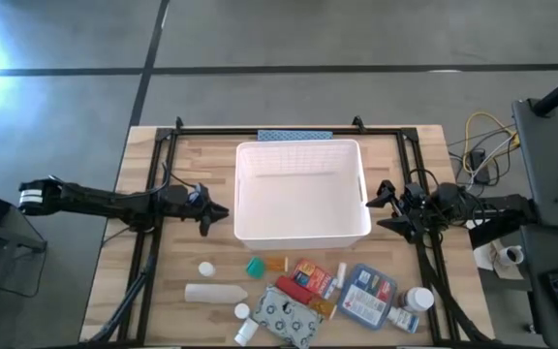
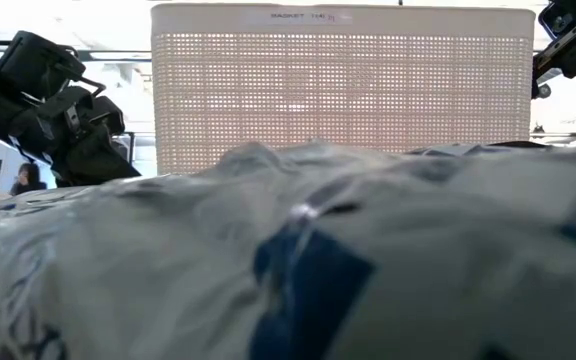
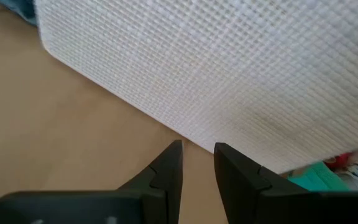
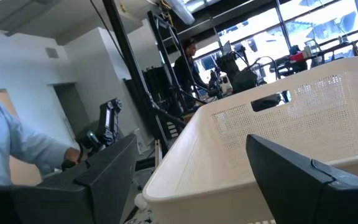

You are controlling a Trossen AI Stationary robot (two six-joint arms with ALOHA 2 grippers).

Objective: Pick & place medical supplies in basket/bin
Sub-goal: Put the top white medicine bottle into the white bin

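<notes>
The white slotted bin [image 1: 298,147] stands at the table's middle, its inside bare. The medical supplies lie in a cluster near the front edge: a teal vial [image 1: 255,266], an orange vial [image 1: 276,263], a red-orange box [image 1: 310,276], a blue-white flat box [image 1: 367,295], a grey patterned pouch [image 1: 287,318] and white bottles [image 1: 209,292]. My left gripper [image 1: 221,210] hovers slightly open just left of the bin's left wall [image 3: 229,68], its fingers pointing at it. My right gripper [image 1: 381,206] stands open beside the bin's right wall [image 4: 272,137], holding nothing.
A blue-grey textured mat [image 1: 294,136] lies behind the bin at the far edge. A black frame [image 1: 153,242] runs around the wooden table top. In the low view a crinkled pouch [image 2: 298,250] right in front of the camera hides most of the table. A person [image 4: 188,59] stands in the room beyond.
</notes>
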